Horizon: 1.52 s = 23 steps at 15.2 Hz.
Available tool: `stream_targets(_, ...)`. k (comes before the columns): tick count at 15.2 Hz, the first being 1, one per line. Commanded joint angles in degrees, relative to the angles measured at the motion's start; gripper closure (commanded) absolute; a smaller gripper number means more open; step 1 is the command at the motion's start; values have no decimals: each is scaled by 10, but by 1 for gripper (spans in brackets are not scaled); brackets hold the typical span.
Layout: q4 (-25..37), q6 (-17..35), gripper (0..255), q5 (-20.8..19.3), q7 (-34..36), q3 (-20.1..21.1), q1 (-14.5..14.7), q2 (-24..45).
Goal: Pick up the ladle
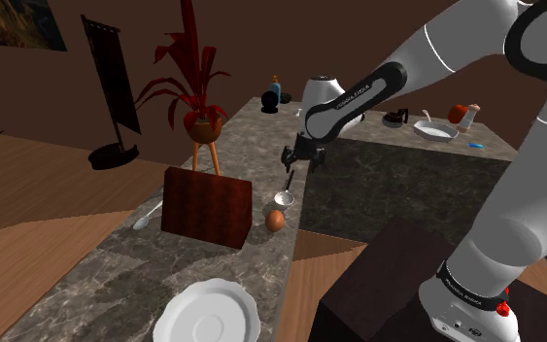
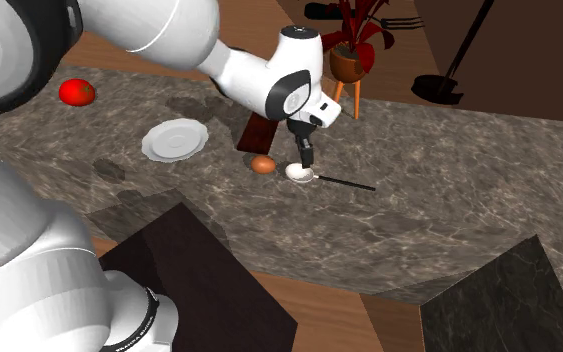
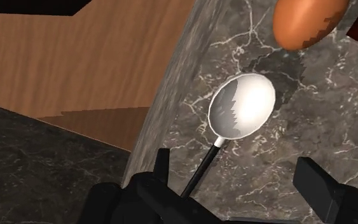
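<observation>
Grey-veined marble counter (image 1: pixel 86 272) runs beside a wooden floor (image 1: pixel 38 185), and the white arm (image 1: pixel 427 58) reaches over it. On it stand a dark wooden block (image 1: pixel 206 206) and a white plate (image 1: pixel 208 313). The black gripper (image 3: pixel 234 168) hovers low, fingers (image 3: pixel 314 181) spread apart, holding nothing. The ladle (image 3: pixel 242 105) lies flat near the counter's edge, its thin black handle between the fingers and its pale bowl just beside a brown egg (image 3: pixel 304 22).

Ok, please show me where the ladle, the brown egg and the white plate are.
ladle (image 3: pixel 242 105), wrist view, middle of its pale bowl.
brown egg (image 2: pixel 262 164), second exterior view, its middle.
white plate (image 1: pixel 208 313), shoulder view, its bare centre.
</observation>
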Motion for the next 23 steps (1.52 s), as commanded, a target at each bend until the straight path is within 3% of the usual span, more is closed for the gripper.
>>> stream_targets(1, 28, 18, 0, -17, 44, -6, 1, 43)
stream_targets(11, 179, 86, 0, -53, 199, -72, 21, 250)
stream_targets(21, 192, 127, 0, -60, 208, -81, 27, 303)
stream_targets(22, 192, 127, 255, -60, 209, -81, 27, 304)
stream_targets(23, 193, 127, 255, -60, 209, -81, 28, 304)
